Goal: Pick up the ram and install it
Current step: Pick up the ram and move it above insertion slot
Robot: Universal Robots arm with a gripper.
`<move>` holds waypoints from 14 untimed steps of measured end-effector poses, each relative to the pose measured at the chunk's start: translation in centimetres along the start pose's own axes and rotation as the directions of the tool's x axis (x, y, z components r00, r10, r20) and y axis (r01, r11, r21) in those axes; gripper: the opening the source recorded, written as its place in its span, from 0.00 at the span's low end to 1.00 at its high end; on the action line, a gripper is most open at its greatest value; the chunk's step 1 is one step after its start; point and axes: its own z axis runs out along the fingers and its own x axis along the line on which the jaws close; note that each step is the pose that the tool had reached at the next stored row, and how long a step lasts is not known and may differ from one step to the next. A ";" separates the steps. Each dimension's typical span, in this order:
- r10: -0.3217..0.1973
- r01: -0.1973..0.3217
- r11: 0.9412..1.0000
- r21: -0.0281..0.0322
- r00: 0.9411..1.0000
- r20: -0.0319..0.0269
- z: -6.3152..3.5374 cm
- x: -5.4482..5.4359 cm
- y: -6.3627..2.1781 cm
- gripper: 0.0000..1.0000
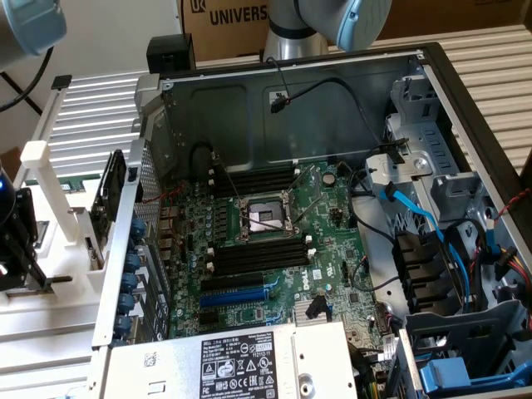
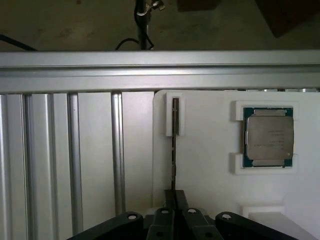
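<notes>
We see our pincer [image 2: 174, 196] squeezed shut on the thin ram [image 2: 175, 118], edge-on in the white holder [image 2: 210, 170]. The pincer hides the ram's near end.

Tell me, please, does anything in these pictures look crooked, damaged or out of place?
Nothing stands out. The ram stands straight on its edge in the white holder, the gripper closed on it, and the processor lies square in its recess.

We note soft, even light inside the case [image 1: 249, 125], pale glare on the rail [image 2: 160, 65], dim floor [image 2: 60, 25] beyond.
</notes>
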 end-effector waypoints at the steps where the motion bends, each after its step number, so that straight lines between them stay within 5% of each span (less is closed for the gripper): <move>1: 0.000 0.000 1.000 0.000 1.000 0.000 -0.01 0.0 0.00 0.12; 3: -0.001 0.001 1.000 0.000 1.000 0.000 -0.48 0.0 -0.01 0.12; 7: 0.000 0.000 1.000 0.001 1.000 0.000 -3.88 -0.2 -0.01 0.12; 14: 0.007 -0.007 1.000 0.002 1.000 -0.002 -7.62 -0.5 -0.01 0.12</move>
